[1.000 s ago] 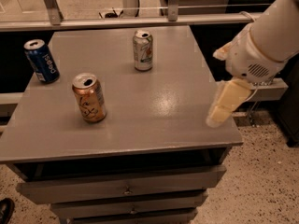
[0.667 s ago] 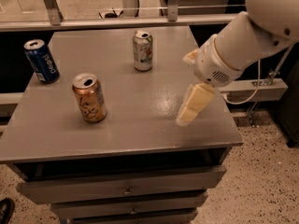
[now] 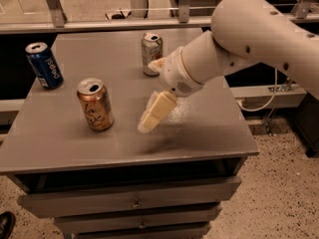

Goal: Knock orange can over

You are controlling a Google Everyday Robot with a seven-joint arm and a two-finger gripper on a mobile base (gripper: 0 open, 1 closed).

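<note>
Orange-gold and upright, the orange can (image 3: 95, 105) stands near the grey table's (image 3: 209, 128) front edge, the gripper (image 3: 155, 112) hanging close beside it without touching, fully open, so the approach seems underway and a sideways shove into the can comes next.

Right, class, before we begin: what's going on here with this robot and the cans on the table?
A one-armed robot is reaching over a grey table that holds three upright cans. Its gripper hangs low above the tabletop, on the picture's right of the orange can, with a gap between them. The orange can stands near the front left and has not yet been knocked over. A blue Pepsi can stands at the back left, and a silver can stands at the back, beside the robot's wrist.
</note>
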